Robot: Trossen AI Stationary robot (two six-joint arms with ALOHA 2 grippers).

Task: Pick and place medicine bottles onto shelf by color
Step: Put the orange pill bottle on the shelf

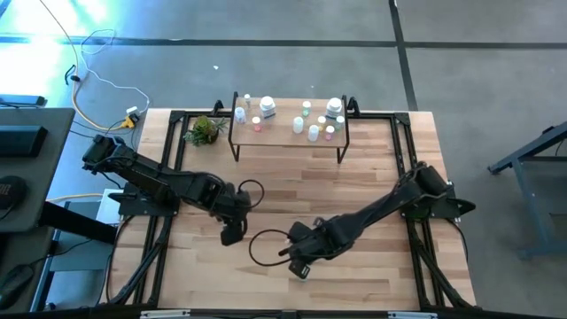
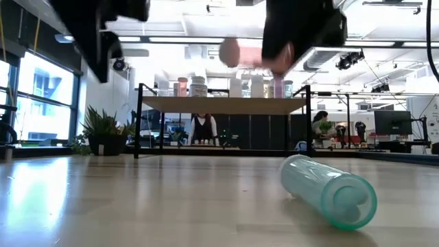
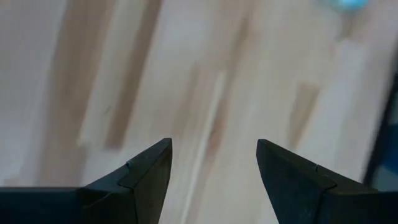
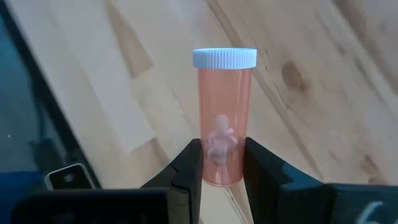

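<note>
- Right gripper: closed on pink bottle, fingers clamped on either side of the lower body; white ribbed cap at the far end; pale clumped contents visible through the translucent wall between the fingers.
- In the high view, right gripper over the near middle of the table, arm reaching in from the right side.
- In the low view, pink bottle blurred, lifted clear of the tabletop, lying roughly level.
- No label or writing readable on the pink bottle.
- Left gripper: jaws spread wide, holding nothing, bare wood planks beneath; in the high view left of centre, near the right gripper but apart from it.
- Green bottle: lying on its side on the table close to the low camera, translucent teal, nearer end rounded; no label readable.
- Black cable loops above the wood between the two grippers.
- Black frame tubing along the table's left, right and far edges.
- Shelf: at the far middle of the table, light wood top on thin black legs.
- On the shelf: medicine bottles, white, pink and green, in a left cluster and a right cluster; wider white jar on the left, another on the right. Labels too small to read.
- Potted plant: on the table just left of the shelf.
- Beyond the table, in the low view: person under the shelf line, second person seated farther right, monitors at right.
</note>
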